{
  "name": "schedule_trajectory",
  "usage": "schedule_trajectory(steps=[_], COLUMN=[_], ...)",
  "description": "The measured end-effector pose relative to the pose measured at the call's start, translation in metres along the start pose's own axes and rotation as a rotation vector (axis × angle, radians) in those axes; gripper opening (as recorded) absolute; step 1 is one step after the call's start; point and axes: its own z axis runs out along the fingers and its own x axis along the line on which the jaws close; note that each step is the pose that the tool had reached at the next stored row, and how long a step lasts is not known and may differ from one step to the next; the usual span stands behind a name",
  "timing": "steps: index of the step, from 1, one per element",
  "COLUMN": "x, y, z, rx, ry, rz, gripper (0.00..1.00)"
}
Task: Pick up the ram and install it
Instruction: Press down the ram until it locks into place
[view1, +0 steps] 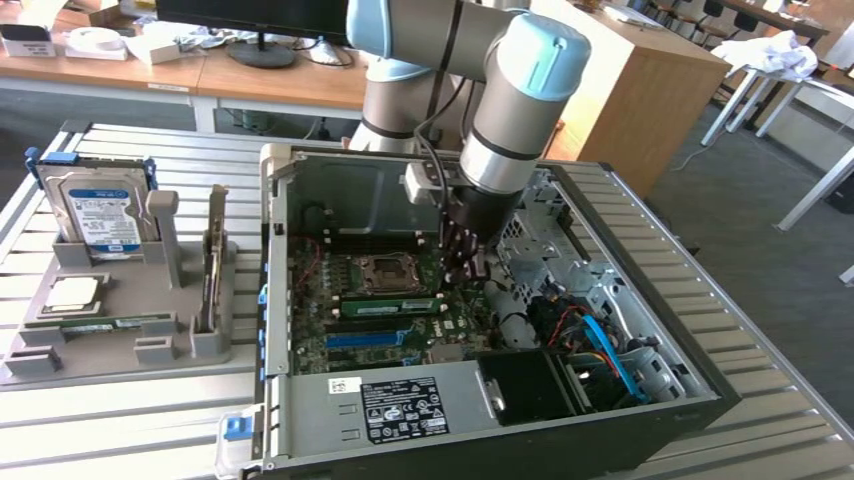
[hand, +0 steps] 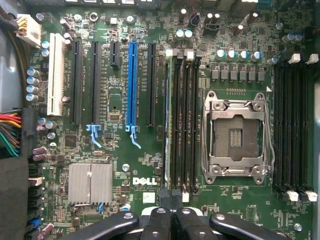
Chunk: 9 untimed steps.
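Note:
A long green ram (view1: 387, 305) lies along a slot of the motherboard, beside the empty processor socket (view1: 387, 270). In the wrist view it shows edge-on as a thin pale strip (hand: 167, 115) in the outermost of the black slots next to the socket (hand: 235, 135). My gripper (view1: 467, 272) hangs inside the open computer case, just above the board at one end of those slots. Its dark fingertips (hand: 170, 200) are shut together with nothing between them. A similar green stick (view1: 104, 322) lies flat in the grey holder outside the case.
The grey holder (view1: 120, 350) at the exterior view's left carries a silver hard drive (view1: 96, 210), a square processor chip (view1: 74, 292) and an upright card (view1: 214, 255). Case walls (view1: 400, 400) ring the board. Coloured cables (view1: 601, 345) fill the case's right side.

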Motion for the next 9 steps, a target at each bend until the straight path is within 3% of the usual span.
schedule_trajectory(steps=[9], x=[0.0002], y=[-0.0002], z=[0.0051], rx=[-0.0001], ry=[0.0001], rz=[0.0], gripper=[0.1])
